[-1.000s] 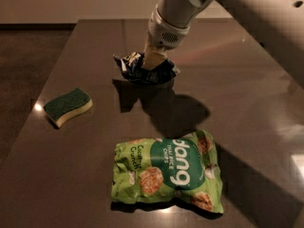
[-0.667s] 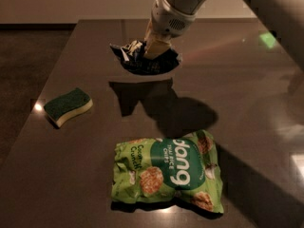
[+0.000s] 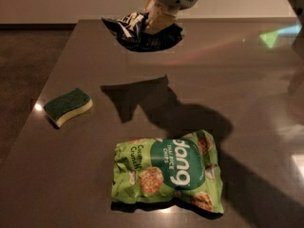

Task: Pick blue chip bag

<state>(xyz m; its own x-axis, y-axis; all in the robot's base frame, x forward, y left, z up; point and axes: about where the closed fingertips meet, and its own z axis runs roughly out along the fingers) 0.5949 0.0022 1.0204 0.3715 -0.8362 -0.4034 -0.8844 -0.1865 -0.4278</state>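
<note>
The gripper (image 3: pixel 155 23) is at the top centre of the frame, coming down out of the upper edge on a pale wrist. Its cream fingers (image 3: pixel 159 19) are clenched on the blue bag (image 3: pixel 130 34), biting into the bag's upper middle. The bag hangs from that grip just below the top edge, crumpled and spread wide, one corner pointing toward the upper left and the rest bulging toward the right under the fingers. White patches show on the dark foil near the grip (the lettering cannot be read).

The bag is clear of the table (image 3: pixel 251 84). Its shadow (image 3: pixel 142 101) lies well below it in the middle of the frame, a dark ragged shape apart from the bag itself, running down and to the right into a broader shadow of the arm.

The table is dark, glossy and fills most of the frame, with its far edge near the top and its left edge slanting down toward the lower left. A sponge (image 3: pixel 69 107) lies flat at middle left, green on top with a cream layer under it, well apart from the shadow. A green bag (image 3: pixel 168 171) lies flat at lower centre, label up, with "dang" printed sideways in white on it. It is near the lower end of the shadow and well apart from the sponge.

A small green reflection (image 3: pixel 270 38) glints on the table at the upper right.
</note>
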